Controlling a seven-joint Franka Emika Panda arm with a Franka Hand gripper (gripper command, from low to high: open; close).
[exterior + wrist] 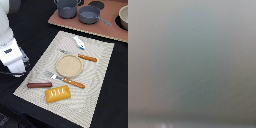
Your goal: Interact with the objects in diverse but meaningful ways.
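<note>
Bread loaf [58, 93], yellow-orange and scored, lies nearest the camera at the near edge of the placemat [102, 75], untouched. Then left to right in the exterior view: white arm [11, 47] stands over the dark desk [35, 22] at the far left, off the mat. Gripper itself shows only dimly at the far left, so I cannot tell whether it's apart or together; wrist view is a flat grey blur, no help. Sausage [39, 85] lies at the mat's near-left, just left of the loaf. Orange-handled fork [67, 80] sits just beyond the loaf, round tan plate [68, 65] mid-mat, knife [83, 57] on its far-right side. White and blue toy fish lies toward the mat's far edge. Grey pots [80, 11] sit on a brown board far right.

Judgement: nothing is held, gripper is down low for a pick. Pale blue item at the gripper, off the mat, is next. Needs the gripper closed on it, though whether it is yet I can't tell.
</note>
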